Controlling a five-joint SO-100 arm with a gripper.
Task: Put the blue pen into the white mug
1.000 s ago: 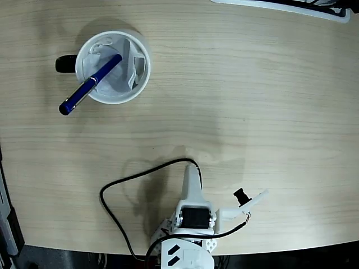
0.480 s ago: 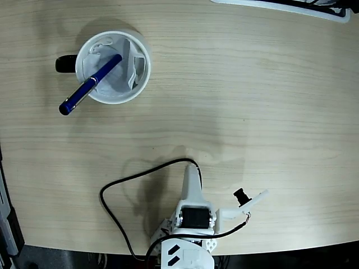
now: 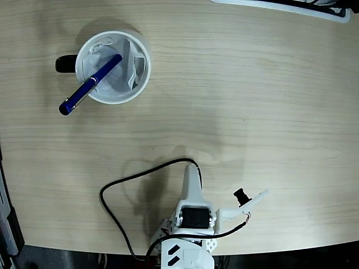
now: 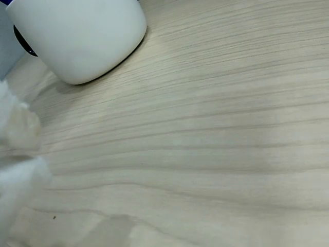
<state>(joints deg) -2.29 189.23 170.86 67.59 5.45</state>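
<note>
The white mug stands at the table's upper left in the fixed view, black handle pointing left. The blue pen leans inside it against crumpled white paper, and its lower end sticks out over the rim to the lower left. My gripper is folded low over the near table edge, far from the mug, narrow and shut with nothing in it. In the wrist view the mug fills the top left corner, and a blurred white finger shows at the left edge.
A black cable loops on the wood left of the arm base. A white flat object crosses the top right edge. The table's front edge curves along the bottom, with dark gear at the lower left.
</note>
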